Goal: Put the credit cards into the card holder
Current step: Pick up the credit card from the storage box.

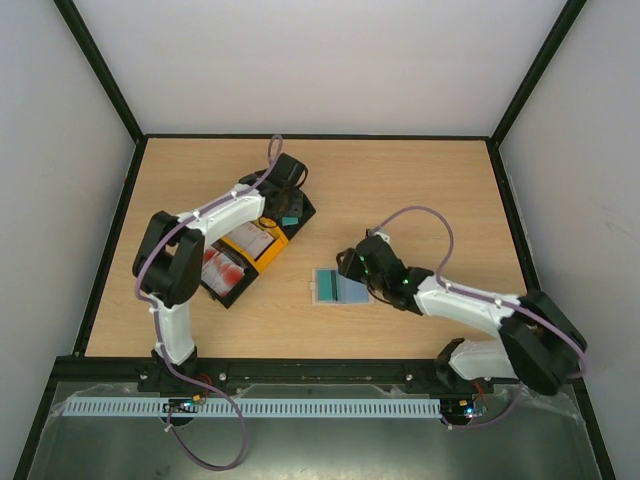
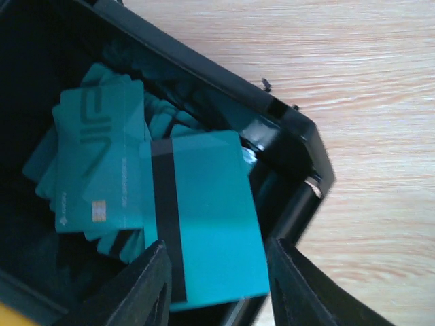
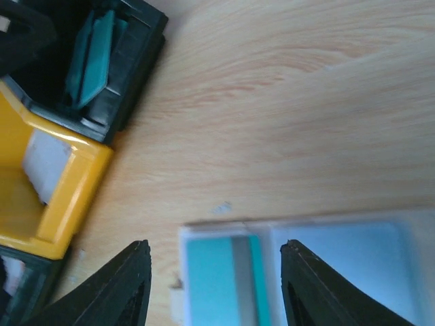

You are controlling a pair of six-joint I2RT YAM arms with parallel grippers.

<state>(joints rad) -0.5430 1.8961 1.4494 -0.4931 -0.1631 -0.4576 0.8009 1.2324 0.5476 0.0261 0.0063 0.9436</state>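
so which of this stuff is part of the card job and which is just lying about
Job:
- teal card between left gripper's open fingers
- teal pile
- white cards
- red-marked cards
- holder, with a tucked card
- right gripper, open over the holder

Just there:
- black bins
- yellow bin

The teal credit card (image 2: 211, 224) had a black stripe; its bin (image 2: 299, 142) was black, the neighbouring bin (image 3: 71, 173) yellow, the table (image 2: 380, 81) pale wood-grain.
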